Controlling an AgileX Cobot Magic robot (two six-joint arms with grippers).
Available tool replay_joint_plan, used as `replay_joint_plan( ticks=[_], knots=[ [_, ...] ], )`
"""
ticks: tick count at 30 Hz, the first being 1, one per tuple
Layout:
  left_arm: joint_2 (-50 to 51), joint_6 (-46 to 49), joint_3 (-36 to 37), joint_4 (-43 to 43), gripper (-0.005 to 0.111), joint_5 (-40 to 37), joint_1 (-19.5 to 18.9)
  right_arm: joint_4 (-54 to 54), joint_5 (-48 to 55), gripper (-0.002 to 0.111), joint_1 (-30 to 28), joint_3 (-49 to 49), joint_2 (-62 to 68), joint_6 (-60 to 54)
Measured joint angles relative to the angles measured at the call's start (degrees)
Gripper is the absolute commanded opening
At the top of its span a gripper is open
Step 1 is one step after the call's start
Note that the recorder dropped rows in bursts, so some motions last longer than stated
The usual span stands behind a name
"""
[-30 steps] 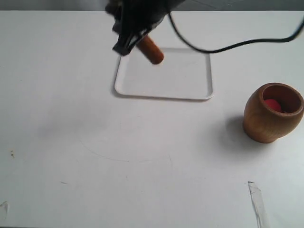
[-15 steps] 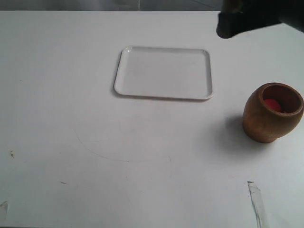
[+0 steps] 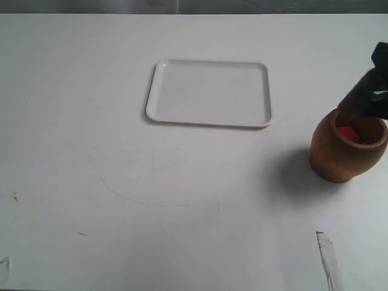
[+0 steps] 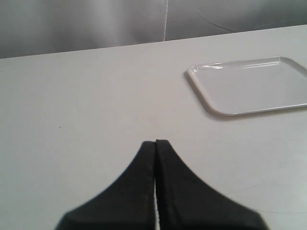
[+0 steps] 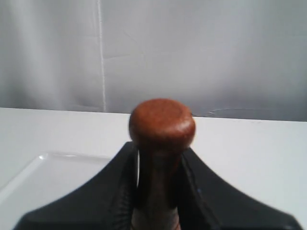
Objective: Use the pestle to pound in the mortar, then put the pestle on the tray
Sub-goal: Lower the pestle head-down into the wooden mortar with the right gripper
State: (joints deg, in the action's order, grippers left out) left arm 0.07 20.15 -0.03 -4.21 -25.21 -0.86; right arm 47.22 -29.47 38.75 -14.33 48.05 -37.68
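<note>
The white tray [image 3: 208, 93] lies flat at the table's far middle with nothing on it. At the right stands the wooden mortar [image 3: 345, 159], a small red object [image 3: 347, 133] inside it. My right gripper [image 3: 365, 97] hangs at the right edge, just over the mortar's rim. It is shut on the reddish-brown pestle [image 5: 161, 122], whose rounded end sticks out between the fingers [image 5: 201, 187]; in the exterior view the pestle slants down from the gripper to the mortar's rim. My left gripper [image 4: 156, 143] is shut on nothing, low over bare table near the tray [image 4: 249, 86], and out of the exterior view.
A strip of clear tape [image 3: 327, 257] is stuck near the front right of the white table. A faint curved scratch [image 3: 151, 201] and small specks [image 3: 15, 196] mark the surface. A grey backdrop [image 5: 201, 52] rises behind the table's far edge.
My right gripper has carried the pestle from above the tray's far left corner across to the right, to above the mortar's rim. The tray and mortar have not moved.
</note>
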Motion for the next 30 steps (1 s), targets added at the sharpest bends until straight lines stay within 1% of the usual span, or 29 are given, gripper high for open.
replay_joint_plan(
  ticks=[7,13,18,21,25,27,30],
  knots=[
    [0.0,0.0,0.0,0.0,0.0,0.0,0.0,1.7,-7.6,0.0,0.0,6.8,-0.1,-0.3],
    [0.0,0.0,0.0,0.0,0.0,0.0,0.0,1.2,-14.6,0.0,0.0,12.6,-0.1,2.8],
    [0.0,0.0,0.0,0.0,0.0,0.0,0.0,-3.4,-18.1,0.0,0.0,13.2,-0.1,8.0],
    [0.0,0.0,0.0,0.0,0.0,0.0,0.0,-7.2,-18.2,0.0,0.0,13.2,-0.1,10.9],
    [0.0,0.0,0.0,0.0,0.0,0.0,0.0,-8.4,-17.4,0.0,0.0,13.2,0.2,12.3],
    [0.0,0.0,0.0,0.0,0.0,0.0,0.0,-8.5,-16.6,0.0,0.0,13.2,3.3,12.6],
    [0.0,0.0,0.0,0.0,0.0,0.0,0.0,-8.8,-17.0,0.0,0.0,13.2,13.5,13.4]
  ],
)
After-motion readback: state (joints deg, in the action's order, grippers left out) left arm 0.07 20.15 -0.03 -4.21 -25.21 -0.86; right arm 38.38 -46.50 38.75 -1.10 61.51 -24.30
